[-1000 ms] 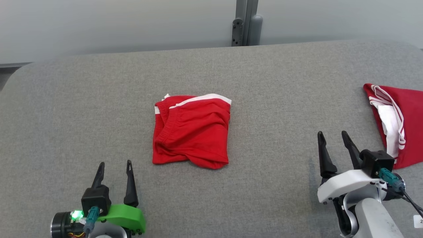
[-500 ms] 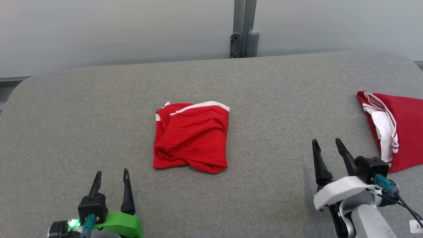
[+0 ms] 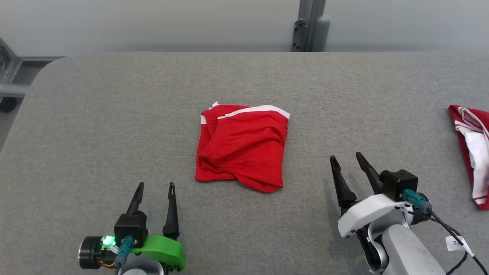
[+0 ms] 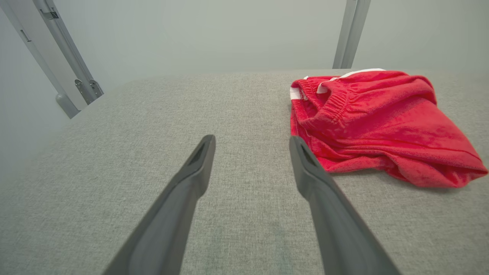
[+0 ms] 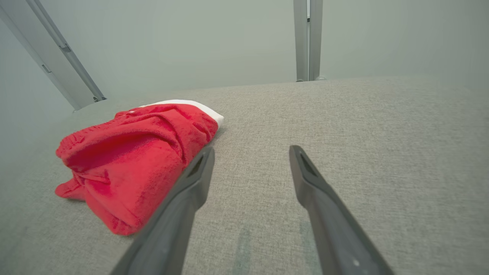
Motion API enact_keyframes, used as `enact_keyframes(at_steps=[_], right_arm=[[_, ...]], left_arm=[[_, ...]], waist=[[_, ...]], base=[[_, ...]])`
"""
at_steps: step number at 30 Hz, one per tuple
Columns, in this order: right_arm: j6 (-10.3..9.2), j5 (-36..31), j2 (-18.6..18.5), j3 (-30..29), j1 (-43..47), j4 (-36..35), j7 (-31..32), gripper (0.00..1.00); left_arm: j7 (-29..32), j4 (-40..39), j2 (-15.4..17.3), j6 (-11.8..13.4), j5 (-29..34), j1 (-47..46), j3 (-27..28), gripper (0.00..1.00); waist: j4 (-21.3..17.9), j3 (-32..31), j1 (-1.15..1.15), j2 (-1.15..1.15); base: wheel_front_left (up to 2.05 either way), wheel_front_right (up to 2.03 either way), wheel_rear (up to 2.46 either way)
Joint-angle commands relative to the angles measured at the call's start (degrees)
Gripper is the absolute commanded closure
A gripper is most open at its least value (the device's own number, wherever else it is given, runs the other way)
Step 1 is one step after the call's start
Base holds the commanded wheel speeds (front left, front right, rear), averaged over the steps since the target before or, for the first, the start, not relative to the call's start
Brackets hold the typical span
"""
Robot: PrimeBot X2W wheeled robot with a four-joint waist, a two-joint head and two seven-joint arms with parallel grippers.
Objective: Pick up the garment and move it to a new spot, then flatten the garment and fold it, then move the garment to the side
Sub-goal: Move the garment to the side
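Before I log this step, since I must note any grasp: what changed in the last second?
The head camera turned, sliding the whole scene right in its view. The right gripper came left, nearer the shorts. Nothing was gripped or let go. The shorts lie folded where they were, the other garment too; the left gripper kept its place, and both grippers stay open.

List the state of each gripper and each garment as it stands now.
Left gripper: open, empty, over the table.
Right gripper: open, empty.
Red garment: roughly folded, creased, lying mid-table, apart from both grippers.
Red-and-white garment: lying folded at the right of the head view, partly cut off by its edge.
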Motion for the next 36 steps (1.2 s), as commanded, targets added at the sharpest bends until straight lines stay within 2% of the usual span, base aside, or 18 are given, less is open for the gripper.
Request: enact_keyframes(at_steps=[1, 10, 20, 21, 22, 29, 33, 36], right_arm=[[-0.01, 0.3, -0.1, 0.9, -1.4, 0.7, 0.0, 0.00], [-0.01, 2.4, -0.2, 3.3, -6.6, 6.8, 0.0, 0.00], [-0.01, 2.6, -0.2, 2.1, -11.3, 17.3, 0.0, 0.00], [-0.01, 2.7, -0.2, 2.0, -11.5, 18.0, 0.0, 0.53], [-0.01, 2.6, -0.2, 1.7, -11.4, 18.7, 0.0, 1.00], [-0.08, 0.9, -0.4, -1.6, -9.9, 18.1, 0.1, 1.00], [-0.07, 1.1, -0.3, -1.9, -9.4, 16.4, 0.0, 1.00], [-0.06, 1.1, -0.2, -1.2, -9.0, 15.3, 0.0, 1.00]], left_arm=[[0.0, 0.0, 0.2, 0.1, -0.6, -1.0, -0.8, 0.00], [0.0, -0.3, 0.1, 1.2, -2.2, -1.4, -3.3, 0.00], [0.0, -0.8, 0.1, 1.5, -3.1, -1.8, -4.5, 0.00], [0.0, -0.8, 0.1, 1.5, -3.1, -1.8, -4.4, 0.00], [0.0, -0.8, 0.1, 1.5, -3.1, -1.8, -4.3, 0.00], [0.0, -0.6, 0.1, 1.0, -2.1, -1.0, -3.6, 0.00], [0.0, -0.6, 0.1, 0.4, -1.4, -0.8, -3.0, 0.00], [0.0, -0.6, 0.2, -0.2, -0.9, -1.1, -2.7, 0.00]], waist=[[4.8, 2.7, 0.00, 0.00], [13.3, 5.4, 0.00, 0.00], [16.2, 6.9, 0.00, 0.00], [16.3, 7.0, 0.00, 0.00], [16.4, 6.9, 0.00, 0.00], [14.2, 5.2, 0.00, 0.00], [10.4, 3.5, 0.00, 0.00], [6.0, 2.5, 0.00, 0.00]], base=[[0.00, 0.00, 0.00], [0.00, 0.00, 0.00], [0.00, 0.00, 0.00], [0.00, 0.00, 0.00], [0.00, 0.00, 0.00], [0.00, 0.00, 0.00], [0.00, 0.00, 0.00], [0.00, 0.00, 0.00]])
